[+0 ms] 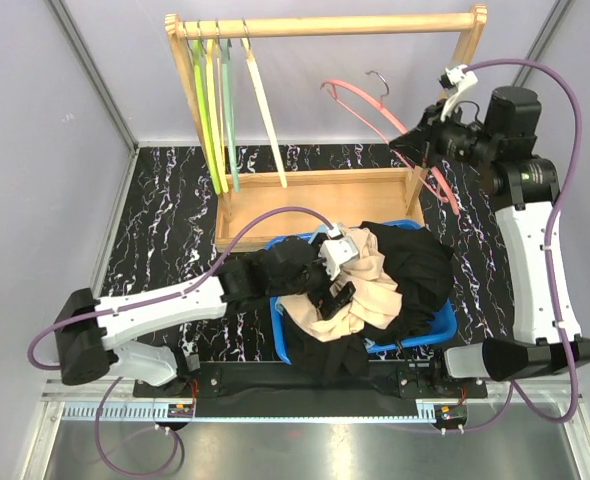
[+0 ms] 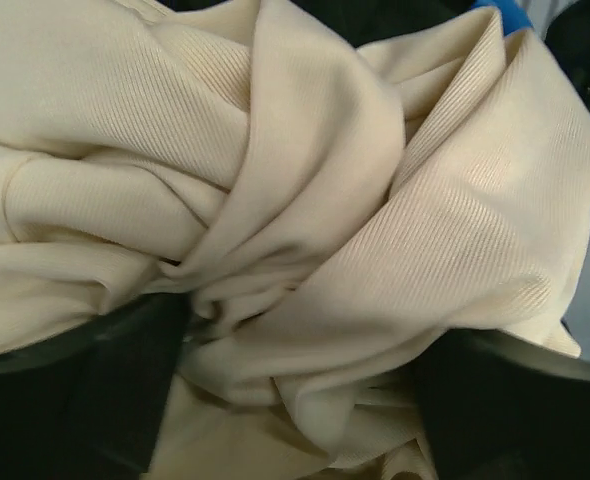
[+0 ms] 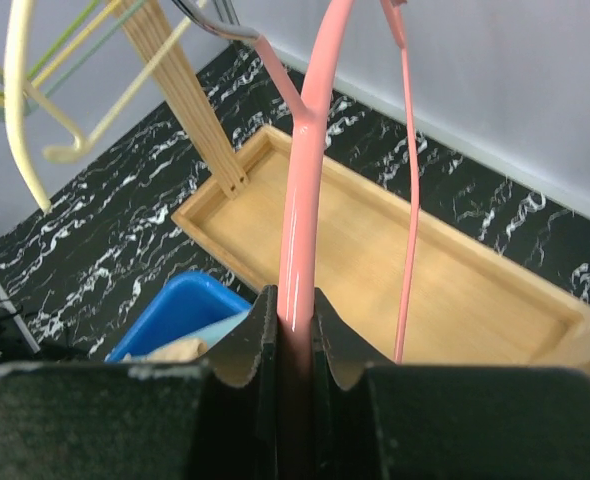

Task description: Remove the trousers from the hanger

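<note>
Left gripper (image 1: pixel 339 292): low over the blue bin (image 1: pixel 281 335). Its fingers (image 2: pixel 75 400) are spread wide and press into the beige trousers (image 1: pixel 370 290), with a bunched fold of the cloth lying between them; nothing is pinched. Right gripper (image 3: pixel 295 330): raised at the far right, beside the end post of the wooden rack (image 1: pixel 325 25). Its jaws are pressed together on one arm of the pink hanger (image 3: pixel 305 180), which carries no cloth and is tilted in the air, clear of the rail, with its metal hook pointing toward the rack. Blue bin: on the marbled black table (image 1: pixel 165 220), between the two arms and just in front of the rack's tray (image 1: pixel 315 200). It holds a heap of trousers, the beige pair crumpled on top toward the left. Black trousers (image 1: pixel 415 265) fill the right side, and more black cloth spills over the near rim. Whether the black cloth is one pair or two cannot be told. Rack: green, yellow, teal and cream hangers (image 1: pixel 220 110) hang in a row at the left end of its rail, their lower ends above the tray's left part.
</note>
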Robot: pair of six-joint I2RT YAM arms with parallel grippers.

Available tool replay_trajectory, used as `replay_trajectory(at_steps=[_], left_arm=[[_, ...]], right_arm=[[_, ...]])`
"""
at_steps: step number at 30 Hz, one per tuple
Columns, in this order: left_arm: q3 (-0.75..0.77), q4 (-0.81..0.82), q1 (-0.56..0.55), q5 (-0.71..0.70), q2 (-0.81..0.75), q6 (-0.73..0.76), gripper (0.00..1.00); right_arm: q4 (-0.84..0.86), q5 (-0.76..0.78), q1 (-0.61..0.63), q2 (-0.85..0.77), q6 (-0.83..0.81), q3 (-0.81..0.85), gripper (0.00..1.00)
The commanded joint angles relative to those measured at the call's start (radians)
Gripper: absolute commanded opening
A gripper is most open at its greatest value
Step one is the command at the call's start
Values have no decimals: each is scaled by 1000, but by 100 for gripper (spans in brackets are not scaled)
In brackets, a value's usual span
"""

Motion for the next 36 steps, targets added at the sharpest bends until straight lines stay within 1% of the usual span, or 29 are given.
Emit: replay_trajectory(at_steps=[1, 3, 5, 7, 9, 11, 12, 16, 17, 18, 24, 27, 32, 34, 36], left_arm=[[-17, 97, -19, -180, -133, 45, 99], [-6, 95, -20, -184, -167, 71, 99], [11, 69, -22, -174, -211, 75, 99], [18, 58, -22, -172, -243, 73, 99], [15, 51, -23, -178, -297, 69, 99], [5, 49, -22, -204, -337, 59, 99], [0, 43, -23, -215, -374, 61, 99], [-8, -17, -22, -290, -461, 56, 99], [-15, -37, -22, -299, -477, 55, 99], [-21, -44, -22, -310, -513, 23, 99], [-72, -101, -23, -384, -619, -26, 99], [-103, -101, -22, -413, -676, -54, 99], [-138, -100, -23, -442, -728, -80, 99], [-143, -104, -23, -448, -739, -82, 99], [-146, -110, -22, -454, -747, -82, 99]], right_arm=[[17, 82, 60, 42, -22, 126, 0], [7, 111, 70, 99, 13, 204, 0], [-9, 131, 88, 139, 35, 264, 0], [-22, 153, 111, 199, 50, 358, 0], [-36, 206, 155, 237, 61, 450, 0], [-45, 268, 198, 294, 62, 513, 0], [-45, 279, 205, 315, 114, 569, 0], [-62, 309, 243, 443, 188, 689, 0], [-65, 337, 255, 460, 199, 708, 0], [-63, 352, 281, 490, 216, 741, 0], [-17, 476, 356, 608, 280, 893, 0], [4, 515, 392, 653, 309, 932, 0], [9, 567, 464, 685, 305, 918, 0], [16, 582, 497, 696, 299, 913, 2], [26, 595, 516, 710, 291, 916, 6]])
